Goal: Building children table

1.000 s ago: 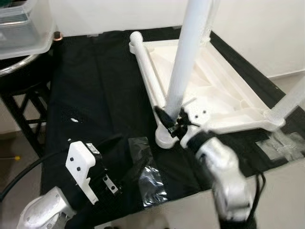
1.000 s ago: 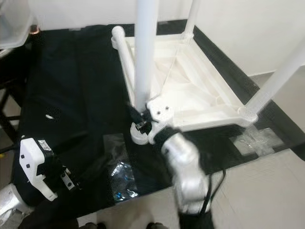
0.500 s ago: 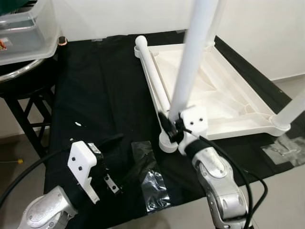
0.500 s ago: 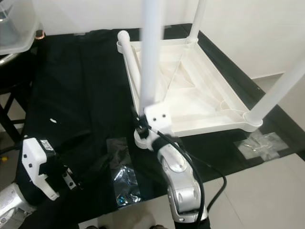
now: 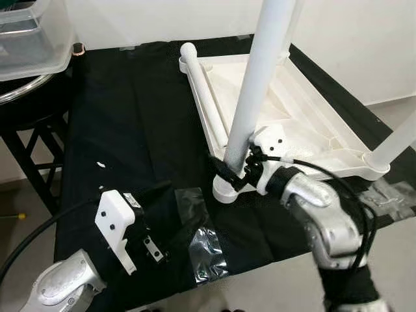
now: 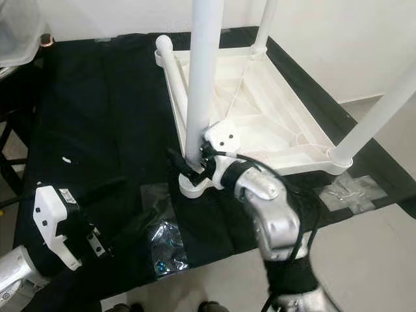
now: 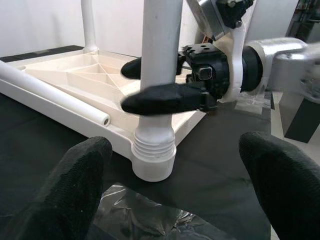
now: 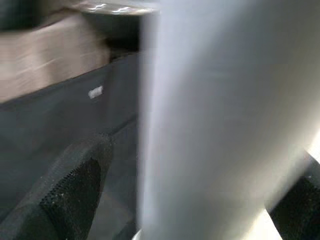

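No legible text anywhere; left wrist sticker possibly printed, unreadable.

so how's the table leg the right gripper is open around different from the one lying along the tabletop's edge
That leg stands upright in the near corner socket of the upturned tabletop, with the right gripper open around it just above its threaded base. The loose leg lies flat on the tabletop along its left edge, with no gripper on it. Both are plain white round tubes.
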Controlling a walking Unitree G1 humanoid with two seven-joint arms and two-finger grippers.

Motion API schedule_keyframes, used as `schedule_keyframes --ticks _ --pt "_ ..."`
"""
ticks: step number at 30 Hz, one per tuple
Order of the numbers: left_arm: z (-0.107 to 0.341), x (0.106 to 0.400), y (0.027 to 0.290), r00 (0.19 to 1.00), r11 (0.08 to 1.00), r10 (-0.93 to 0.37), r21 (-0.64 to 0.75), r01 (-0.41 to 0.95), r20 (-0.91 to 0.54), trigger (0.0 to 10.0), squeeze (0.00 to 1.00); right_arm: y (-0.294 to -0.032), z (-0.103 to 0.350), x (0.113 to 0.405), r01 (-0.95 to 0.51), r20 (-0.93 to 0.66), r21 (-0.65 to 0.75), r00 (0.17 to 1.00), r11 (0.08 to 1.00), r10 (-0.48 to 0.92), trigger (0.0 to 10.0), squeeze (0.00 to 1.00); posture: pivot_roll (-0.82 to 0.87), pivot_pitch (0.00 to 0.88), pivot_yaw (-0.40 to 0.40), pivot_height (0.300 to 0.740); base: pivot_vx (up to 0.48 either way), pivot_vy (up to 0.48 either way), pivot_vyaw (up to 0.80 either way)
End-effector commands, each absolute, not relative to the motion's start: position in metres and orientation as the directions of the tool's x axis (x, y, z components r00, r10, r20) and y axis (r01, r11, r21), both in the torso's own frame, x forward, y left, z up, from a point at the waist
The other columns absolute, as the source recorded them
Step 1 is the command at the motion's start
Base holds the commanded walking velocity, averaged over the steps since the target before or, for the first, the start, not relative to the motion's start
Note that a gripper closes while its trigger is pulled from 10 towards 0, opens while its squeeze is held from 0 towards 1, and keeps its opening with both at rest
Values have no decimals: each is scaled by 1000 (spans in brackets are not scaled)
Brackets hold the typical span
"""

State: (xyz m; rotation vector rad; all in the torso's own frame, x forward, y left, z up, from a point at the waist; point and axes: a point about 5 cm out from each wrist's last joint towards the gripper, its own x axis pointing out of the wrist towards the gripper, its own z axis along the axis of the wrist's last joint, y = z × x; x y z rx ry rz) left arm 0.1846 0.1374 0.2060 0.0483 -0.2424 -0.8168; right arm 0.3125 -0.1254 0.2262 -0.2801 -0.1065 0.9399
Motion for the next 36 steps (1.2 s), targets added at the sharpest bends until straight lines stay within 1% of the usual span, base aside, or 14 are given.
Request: schedule_keyframes --ticks 1,8,9,10,11,12,18,25,29,30,31,33,35,36 --pt "204 183 137 655 680 -732 140 720 189 10000 0 -125 229 317 -827 -42 -288 515 483 856 10000 0 87 193 -61 740 0 0 0" --pt "205 182 138 660 685 -728 143 714 186 10000 0 -132 247 333 -859 -25 -278 455 431 890 10000 0 91 196 -64 740 0 0 0" --pt "205 182 138 662 686 -727 144 713 185 10000 0 -133 249 334 -871 -30 -271 432 409 901 8275 0 93 203 -63 740 0 0 0" --pt "205 181 138 662 686 -726 143 713 185 10000 0 -135 250 334 -888 -40 -263 400 376 916 4667 0 94 202 -62 740 0 0 0" --pt "205 181 138 662 686 -726 143 713 185 10000 0 -135 250 334 -888 -40 -263 400 376 916 4667 0 94 202 -62 740 0 0 0" --pt "205 181 138 662 686 -726 142 713 185 10000 0 -136 251 334 -901 -45 -252 375 353 926 0 0 91 206 -63 740 0 0 0" --pt "205 180 137 661 685 -727 141 715 185 10000 0 -138 250 335 -920 -44 -239 329 310 943 0 0 89 205 -65 740 0 0 0" --pt "204 181 137 661 685 -728 140 715 184 10000 0 -136 243 330 -920 -25 -228 334 320 942 0 0 82 203 -60 740 0 0 0" --pt "203 181 137 658 681 -731 139 719 180 10000 0 -125 224 311 -862 45 -160 481 482 875 0 0 77 203 -70 740 0 0 0" --pt "203 181 137 658 681 -731 139 719 180 10000 0 -125 224 311 -862 45 -160 481 482 875 0 0 77 203 -70 740 0 0 0" --pt "202 180 137 660 683 -730 139 717 177 10000 0 -118 216 307 -808 73 -133 570 574 819 0 0 77 203 -73 740 0 0 0" --pt "202 180 137 660 683 -730 139 717 177 10000 0 -118 216 307 -808 73 -133 570 574 819 0 0 77 203 -73 740 0 0 0" --pt "201 180 138 662 683 -730 138 718 171 10000 0 -106 186 289 -544 55 -153 829 825 557 0 0 73 207 -66 740 0 0 0" --pt "201 180 138 662 683 -730 138 718 171 10000 0 -106 186 289 -544 55 -153 829 825 557 0 0 73 207 -66 740 0 0 0"
